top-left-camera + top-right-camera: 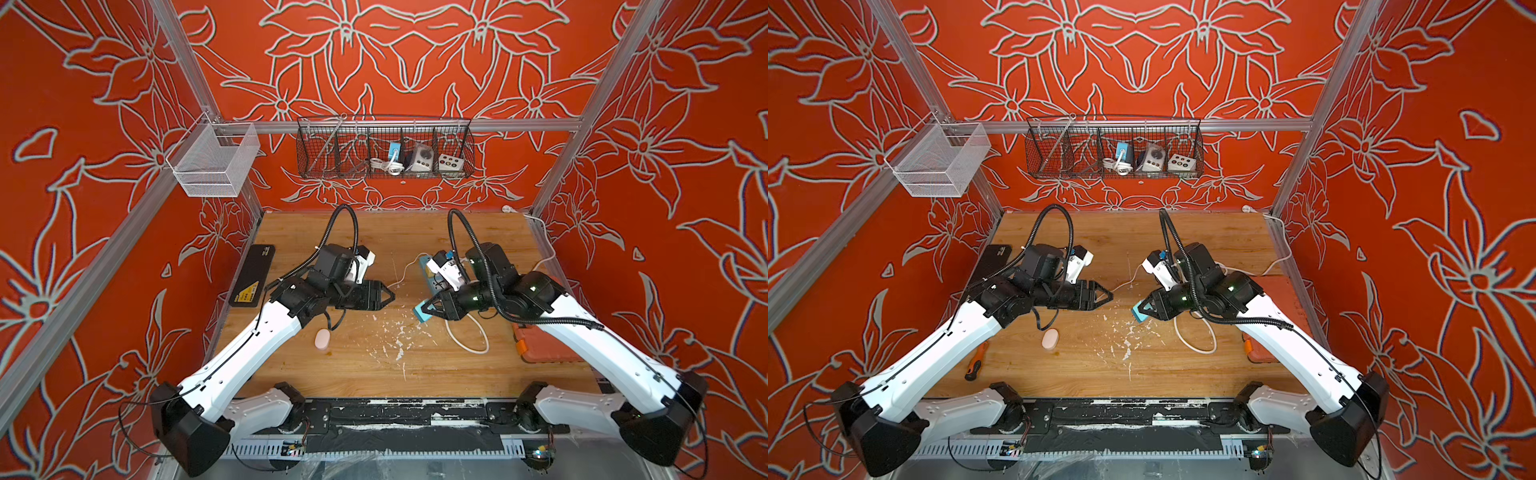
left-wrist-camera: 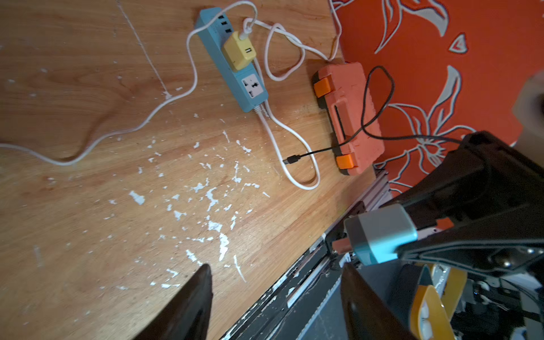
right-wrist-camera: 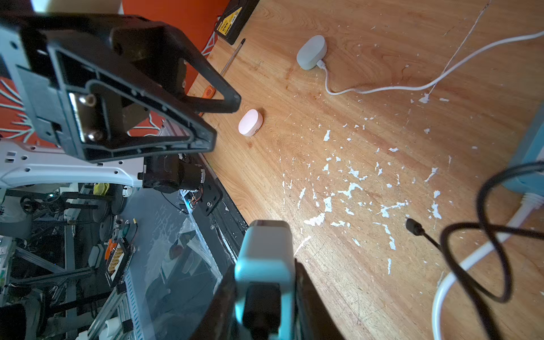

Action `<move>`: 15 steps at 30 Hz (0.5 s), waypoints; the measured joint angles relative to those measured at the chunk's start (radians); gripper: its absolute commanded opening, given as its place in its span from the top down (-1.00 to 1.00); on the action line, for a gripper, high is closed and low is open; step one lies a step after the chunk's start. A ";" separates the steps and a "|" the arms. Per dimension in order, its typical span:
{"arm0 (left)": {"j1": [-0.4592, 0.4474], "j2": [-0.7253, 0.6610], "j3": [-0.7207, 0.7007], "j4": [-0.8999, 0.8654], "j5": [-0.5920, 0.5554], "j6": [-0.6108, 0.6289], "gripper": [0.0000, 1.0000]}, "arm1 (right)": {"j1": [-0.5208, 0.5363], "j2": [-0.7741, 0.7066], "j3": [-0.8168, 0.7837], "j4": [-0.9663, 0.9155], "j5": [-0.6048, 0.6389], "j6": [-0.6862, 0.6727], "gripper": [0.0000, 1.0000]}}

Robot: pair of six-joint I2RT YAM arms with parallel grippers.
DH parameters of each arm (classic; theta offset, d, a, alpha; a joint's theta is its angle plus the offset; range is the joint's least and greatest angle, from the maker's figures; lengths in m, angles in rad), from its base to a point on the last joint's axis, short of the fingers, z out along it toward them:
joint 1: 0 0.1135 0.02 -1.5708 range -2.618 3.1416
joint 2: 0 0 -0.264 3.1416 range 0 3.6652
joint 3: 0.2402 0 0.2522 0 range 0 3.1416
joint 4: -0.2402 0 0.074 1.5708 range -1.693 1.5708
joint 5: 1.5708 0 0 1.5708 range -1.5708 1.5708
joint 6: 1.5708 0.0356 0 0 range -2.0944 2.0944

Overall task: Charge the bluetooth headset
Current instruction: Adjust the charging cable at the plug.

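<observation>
The pink headset case point(image 1: 322, 338) lay closed and unplugged on the table point(image 1: 457, 374) — the blue-grey charger point(image 2: 379, 235) hung above, its black cable plug point(image 2: 291, 159) loose.

A black flat slab with a yellow warning label point(image 1: 253, 274) lies at the wooden tabletop's point(image 1: 415, 374) left edge, and an orange-handled screwdriver point(image 1: 976, 361) lies near left. An orange plastic case point(image 2: 347, 88) sits right. White flecks point(image 1: 395, 336) dot the middle.

On table point(image 1: 353, 374): strip point(image 2: 253, 91) right of centre, charger point(image 2: 237, 54) on it; toolbox point(image 2: 351, 97) right of strip at the edge; case point(image 1: 322, 339) front-left, screwdriver point(image 1: 976, 361) left of it; plug point(image 3: 265, 259) above table before strip; basket point(image 1: 384, 147) on back rail.
</observation>
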 measured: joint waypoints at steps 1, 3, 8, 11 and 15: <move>0.001 0.013 -0.003 0.016 0.025 -0.017 -0.41 | 0.000 -0.004 0.000 0.000 -0.001 -0.009 0.84; 0.001 0.031 -0.011 0.052 0.068 -0.049 -0.41 | 0.000 -0.013 0.000 0.003 -0.010 -0.020 0.84; 0.001 0.047 -0.020 0.121 0.142 -0.082 -0.38 | 0.000 -0.036 0.000 0.040 -0.085 -0.019 0.84; 0.002 0.047 -0.038 0.156 0.163 -0.082 -0.37 | 0.000 -0.048 0.000 0.075 -0.135 -0.008 0.84; 0.001 0.063 -0.110 0.229 0.221 -0.121 -0.40 | 0.000 -0.056 0.000 0.115 -0.182 0.013 0.85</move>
